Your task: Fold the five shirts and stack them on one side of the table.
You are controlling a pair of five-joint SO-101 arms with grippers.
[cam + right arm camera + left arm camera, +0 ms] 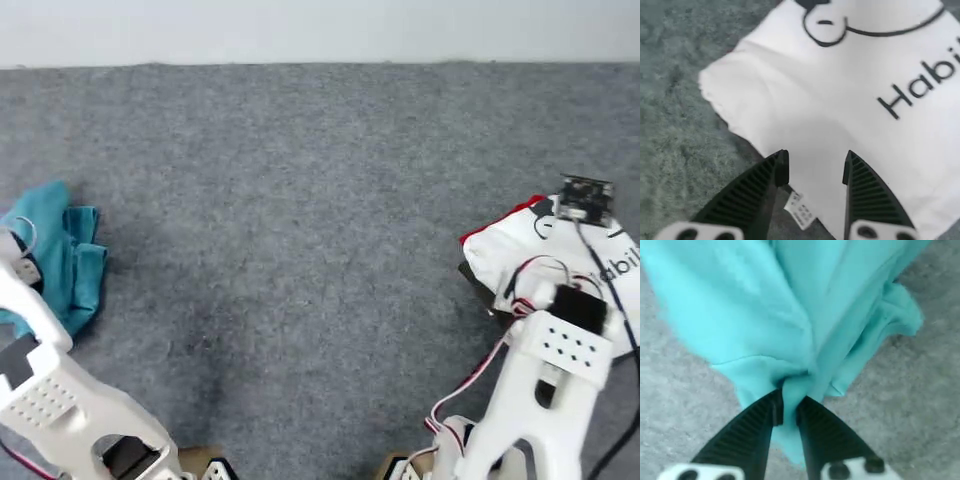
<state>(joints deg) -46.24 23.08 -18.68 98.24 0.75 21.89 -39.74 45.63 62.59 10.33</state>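
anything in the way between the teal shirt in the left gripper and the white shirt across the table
Nothing visible. The left gripper is shut on the teal shirt, and the grey table from there to the white shirt shows no object. The right gripper hangs open over the white shirt.

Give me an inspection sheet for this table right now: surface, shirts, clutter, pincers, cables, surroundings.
Surface: grey carpet-like table top.
Job's things: teal shirt bunched at the left edge; white shirt with black print at the right side.
Clutter: nothing seen.
Pincers: left pincer shut on the teal shirt; right pincer open, over the white shirt's edge.
Cables: red and white wires looping in front of the white shirt.
Surroundings: pale wall beyond the far edge.
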